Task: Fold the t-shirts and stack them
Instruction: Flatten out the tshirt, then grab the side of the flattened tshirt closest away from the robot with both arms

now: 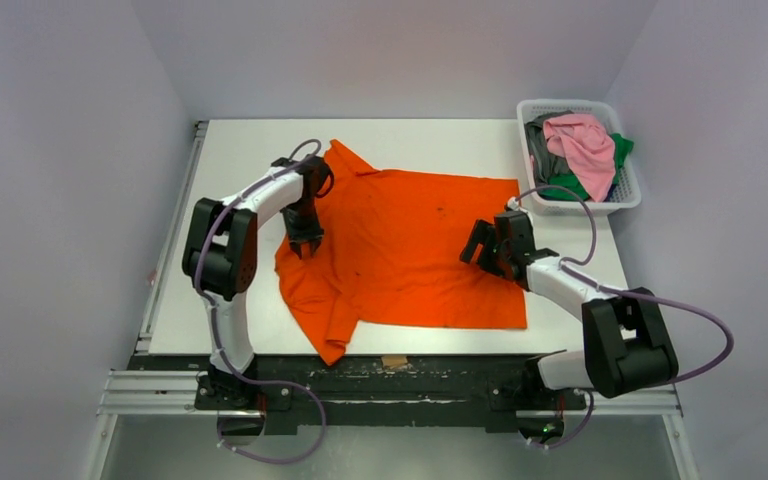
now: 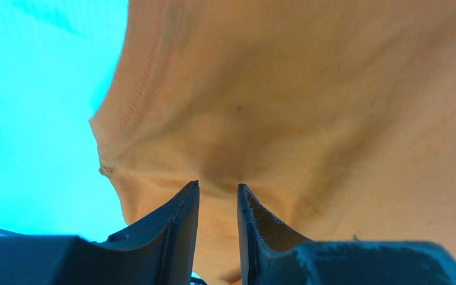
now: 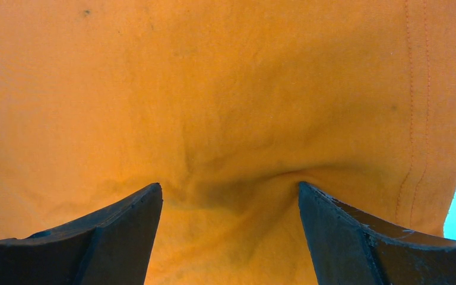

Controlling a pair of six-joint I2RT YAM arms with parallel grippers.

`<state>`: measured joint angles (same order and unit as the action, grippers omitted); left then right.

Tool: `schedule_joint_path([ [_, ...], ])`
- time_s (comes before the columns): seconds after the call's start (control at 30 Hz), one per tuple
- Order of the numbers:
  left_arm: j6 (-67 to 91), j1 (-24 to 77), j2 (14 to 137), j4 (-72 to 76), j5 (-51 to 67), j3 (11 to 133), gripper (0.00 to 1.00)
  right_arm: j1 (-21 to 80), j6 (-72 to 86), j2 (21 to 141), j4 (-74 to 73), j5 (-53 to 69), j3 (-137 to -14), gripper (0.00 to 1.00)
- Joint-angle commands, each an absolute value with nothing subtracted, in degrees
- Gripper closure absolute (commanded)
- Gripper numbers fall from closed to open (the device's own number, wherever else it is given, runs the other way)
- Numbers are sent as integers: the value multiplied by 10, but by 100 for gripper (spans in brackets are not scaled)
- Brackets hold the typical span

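Observation:
A large bright orange t-shirt lies spread on the white table, one sleeve at the back left and one at the front left. My left gripper is down on its left side near the collar edge. In the left wrist view the jaws stand nearly together, with a small gap between them, holding no cloth. My right gripper rests on the shirt's right part. Its jaws are wide open, tips pressed into the cloth, which wrinkles between them. Pink, green and grey shirts lie in the basket.
A white slotted basket stands at the table's back right corner. Bare table shows left of the shirt and along the back. The shirt's hem runs close to the right gripper.

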<state>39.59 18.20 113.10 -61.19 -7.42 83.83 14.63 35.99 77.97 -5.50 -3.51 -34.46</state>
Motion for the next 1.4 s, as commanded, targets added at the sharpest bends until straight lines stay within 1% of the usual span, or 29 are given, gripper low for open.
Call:
schedule_joint_path([
  [0.0,392,183,1169,-669,-144,892,71,140,357,807,-82,-37,-339,16],
  [0.1,384,184,1196,-692,-153,926,71,125,356,814,-95,-43,-347,15],
  [0.23,370,184,1202,-684,-141,940,71,74,358,821,-121,-69,-368,13],
  [0.33,360,184,1213,-684,-138,957,71,27,351,840,-121,-57,-393,13],
  [0.43,352,184,1227,-688,-131,982,71,6,346,865,-113,-50,-415,13],
  [0.5,345,184,1235,-689,-121,997,71,4,337,872,-112,-34,-428,15],
  [0.6,340,183,1243,-687,-120,1011,71,6,314,841,-107,-23,-423,16],
  [0.77,335,184,1239,-679,-96,1029,71,18,305,733,-143,-10,-416,16],
  [0.83,344,185,1212,-672,-95,1022,71,30,305,683,-163,-11,-410,15],
  [0.87,350,186,1190,-661,-91,1011,69,35,307,658,-178,-15,-407,15],
  [0.9,355,187,1160,-647,-85,991,66,40,309,637,-187,-15,-402,14],
  [0.93,363,190,1128,-627,-78,962,60,42,311,616,-193,-11,-393,14],
  [1.03,382,214,1026,-558,-55,861,38,44,320,559,-193,14,-355,13],
  [1.1,397,242,966,-512,-34,791,22,49,323,527,-198,23,-334,13],
  [1.17,414,277,921,-456,-5,729,11,62,323,515,-208,20,-323,12],
  [1.27,442,304,908,-403,51,662,5,98,329,521,-208,7,-313,11],
  [1.37,453,311,946,-387,60,651,4,143,348,558,-177,1,-299,10],
])
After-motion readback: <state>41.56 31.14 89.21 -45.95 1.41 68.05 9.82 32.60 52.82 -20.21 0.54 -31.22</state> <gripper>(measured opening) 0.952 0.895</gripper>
